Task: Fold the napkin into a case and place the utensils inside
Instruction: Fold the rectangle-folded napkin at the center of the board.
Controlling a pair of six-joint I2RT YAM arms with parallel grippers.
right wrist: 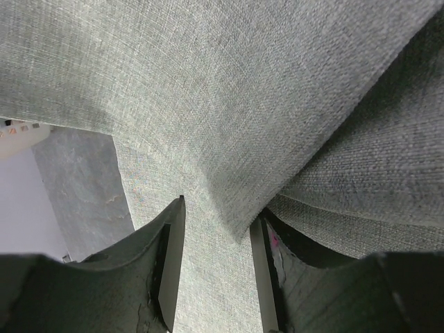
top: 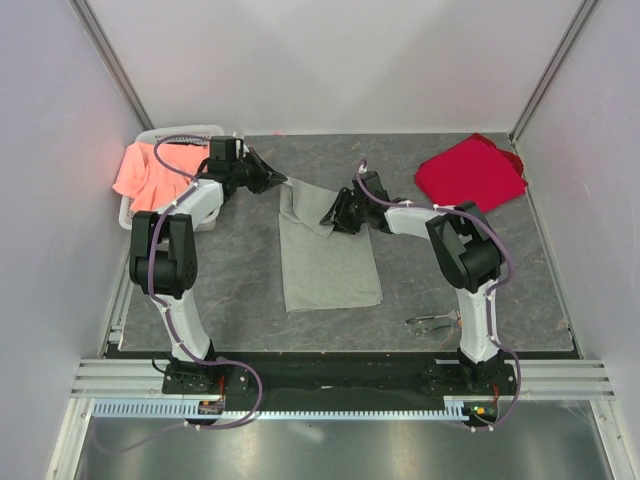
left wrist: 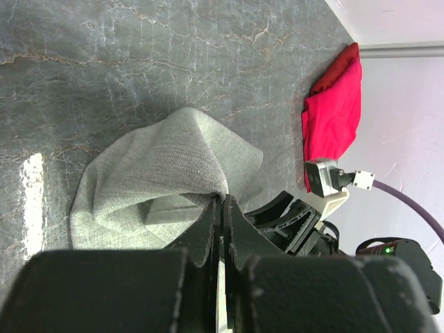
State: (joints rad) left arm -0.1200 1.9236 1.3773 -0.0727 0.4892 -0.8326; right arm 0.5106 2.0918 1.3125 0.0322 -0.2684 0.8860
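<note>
We list the napkin [top: 330, 265] on the counter [top: 240, 290], its far-left corner pinched between the closed left jaws, the right jaws parted over its far-right fold, the utensils [top: 432, 321] off its near-right corner.

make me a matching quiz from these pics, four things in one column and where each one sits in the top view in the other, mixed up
Things
1. napkin
2. red cloth
3. salmon-orange cloth
4. utensils

Places
A. far right corner
B. near edge, right side
C. centre, partly folded
D. far left side

Pairs: 1-C, 2-A, 3-D, 4-B
</note>
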